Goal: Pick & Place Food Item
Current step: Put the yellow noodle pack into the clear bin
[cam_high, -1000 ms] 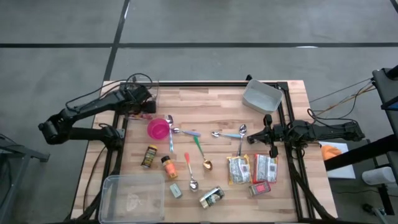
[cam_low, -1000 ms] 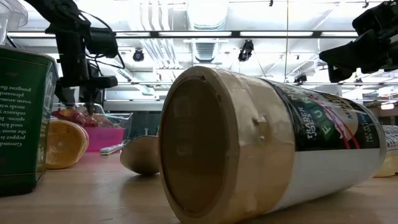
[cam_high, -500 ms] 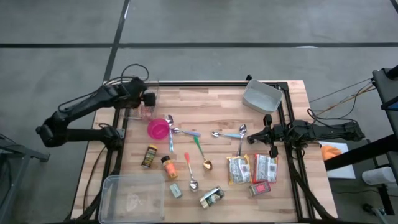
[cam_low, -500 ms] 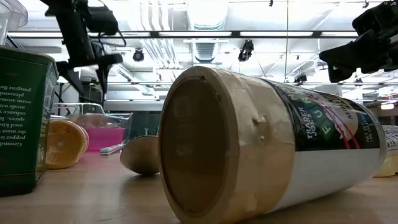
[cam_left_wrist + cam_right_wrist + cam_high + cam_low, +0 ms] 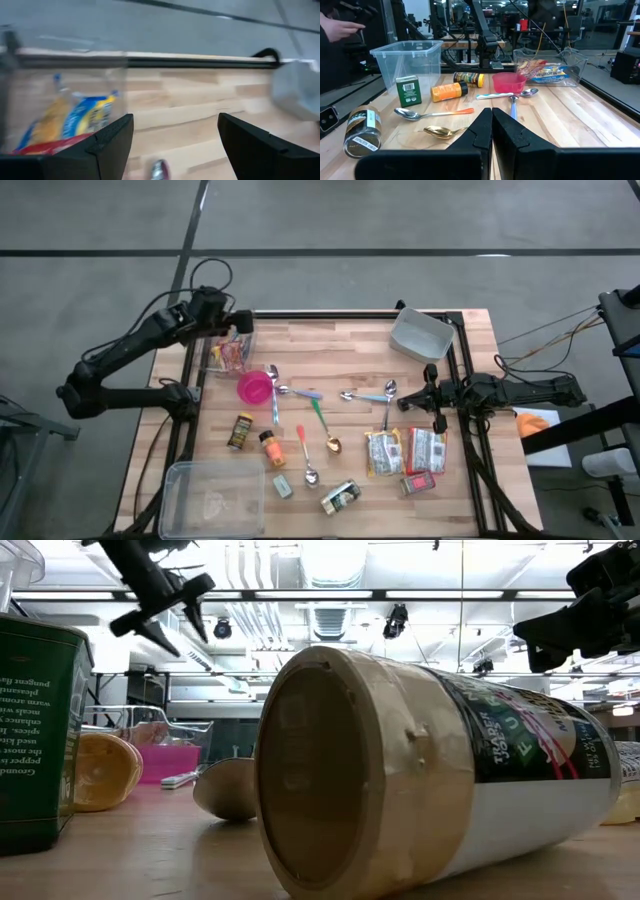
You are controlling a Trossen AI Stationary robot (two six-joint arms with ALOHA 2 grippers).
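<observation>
High view: left end effector [image 5: 238,326] is raised over the clear bin [image 5: 228,355] at the table's [image 5: 350,370] far-left corner, fingers spread and empty; snack packets [image 5: 230,352] lie inside that bin. Right end effector [image 5: 408,398], fingers closed together, rests at the table's right side.

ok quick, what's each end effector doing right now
left end effector: open, holding nothing
right end effector: closed, holding nothing
</observation>
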